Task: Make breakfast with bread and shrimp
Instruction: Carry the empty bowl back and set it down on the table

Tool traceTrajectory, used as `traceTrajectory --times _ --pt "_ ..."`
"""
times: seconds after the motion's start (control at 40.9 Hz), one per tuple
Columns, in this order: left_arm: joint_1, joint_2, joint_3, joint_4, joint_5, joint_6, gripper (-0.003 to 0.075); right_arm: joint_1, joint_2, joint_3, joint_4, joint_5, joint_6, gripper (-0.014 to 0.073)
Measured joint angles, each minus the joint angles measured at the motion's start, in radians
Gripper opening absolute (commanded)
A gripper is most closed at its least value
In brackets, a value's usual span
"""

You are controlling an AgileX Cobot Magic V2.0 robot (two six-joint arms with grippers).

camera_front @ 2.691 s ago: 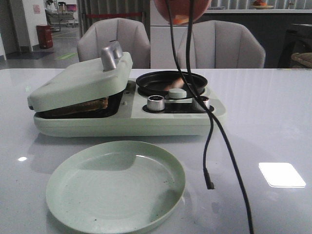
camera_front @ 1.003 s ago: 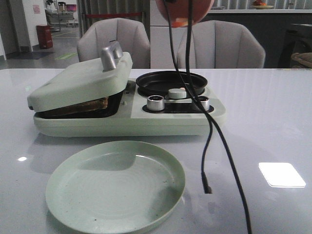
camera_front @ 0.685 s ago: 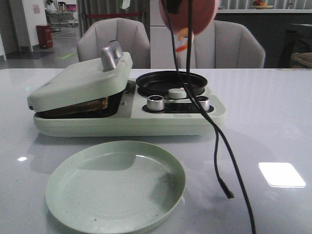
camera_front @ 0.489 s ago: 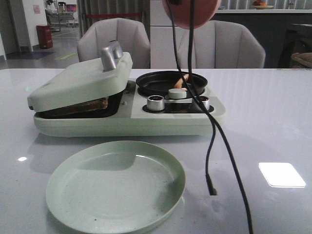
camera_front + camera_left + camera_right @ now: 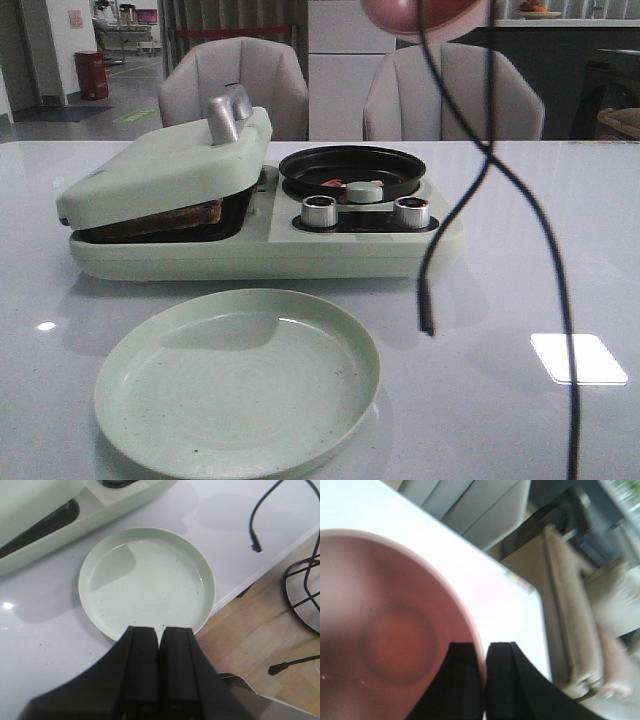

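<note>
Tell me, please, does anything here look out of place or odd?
Yes. A loose black cable hangs in front of the breakfast maker, its plug end dangling just above the table. The maker's lid sits askew, propped open by bread.

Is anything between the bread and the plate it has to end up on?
Yes: the press lid is down over the bread, so only its crust edge shows in the gap. The plate in front is bare.

bright front view, window glare on table (image 5: 578, 358) (right wrist blurred)
</note>
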Motion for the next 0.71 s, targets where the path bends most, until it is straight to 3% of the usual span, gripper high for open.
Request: traceTrajectory --times 0.22,0.367,0.563,0.709 --pt "0.0 0.0 0.0 0.0 0.0 0.0 0.0102 -0.211 -0.258 0.336 0.277 -0.08 -0.002 0.0017" --pt "0.0 0.0 0.0 0.0 0.0 0.0 0.0102 -0.422 -0.351 0.523 0.497 -0.173 -0.062 0.0017" --pt "0.0 0.0 0.0 0.0 0.0 0.0 0.0102 -0.633 -0.33 0.707 0.834 -0.266 -0.274 0.0017" --pt "0.0 0.0 0.0 0.0 0.0 0.0 0.0102 -0.669 -0.256 0.769 0.991 -0.314 -0.422 0.0017"
